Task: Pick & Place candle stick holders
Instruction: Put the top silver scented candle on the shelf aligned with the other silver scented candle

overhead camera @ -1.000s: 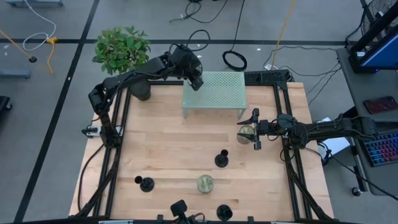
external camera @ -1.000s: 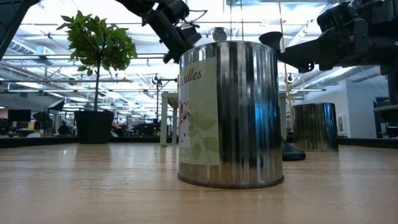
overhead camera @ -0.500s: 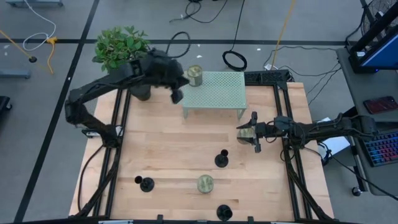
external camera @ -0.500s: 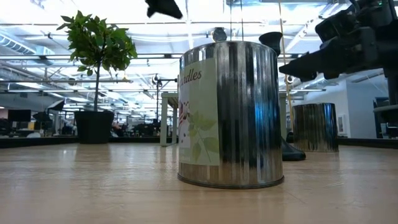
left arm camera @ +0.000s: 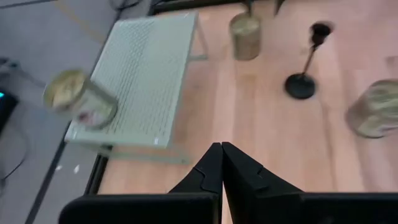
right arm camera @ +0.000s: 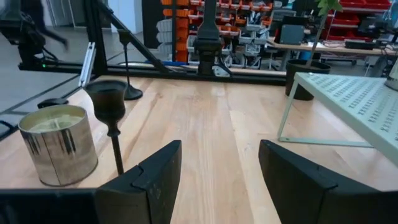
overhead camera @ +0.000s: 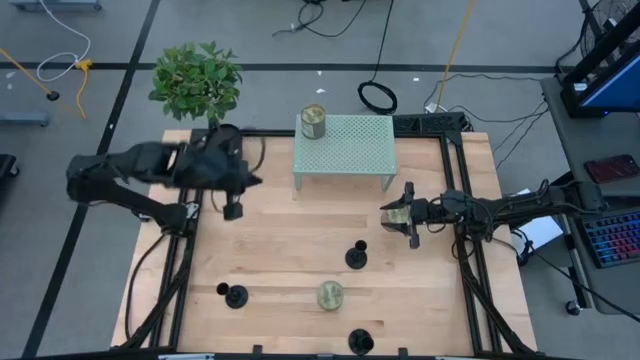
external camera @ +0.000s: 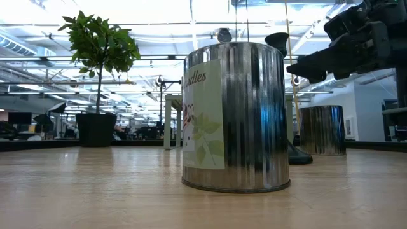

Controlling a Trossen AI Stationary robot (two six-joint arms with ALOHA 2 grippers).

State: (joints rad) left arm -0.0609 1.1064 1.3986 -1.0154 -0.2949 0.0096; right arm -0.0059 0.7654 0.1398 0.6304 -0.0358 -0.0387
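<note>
One brass cup [overhead camera: 313, 121] stands on the far left corner of the green perforated shelf [overhead camera: 350, 145]; it also shows in the left wrist view [left arm camera: 78, 99]. A second brass cup [overhead camera: 396, 213] stands on the table at the right, with my right gripper [overhead camera: 411, 213] open just above it [external camera: 299, 67]. A third brass cup [overhead camera: 330, 294] stands near the middle front. Three black holders [overhead camera: 356, 255] [overhead camera: 234, 295] [overhead camera: 360, 340] stand on their round bases. My left gripper [overhead camera: 233, 205] is shut and empty [left arm camera: 219, 163] at the table's left.
A potted plant [overhead camera: 197, 82] stands in a black pot at the far left corner. The shelf's legs [overhead camera: 298, 182] stand on the far middle of the table. Black frame rails [overhead camera: 190, 250] run along both sides. Bare wood lies between the shelf and the front holders.
My left gripper has drawn back from the shelf's far left corner toward the table's left edge and nearer the front, leaving the brass cup standing upright on the shelf. My right gripper has kept its place over the cup at the right.
</note>
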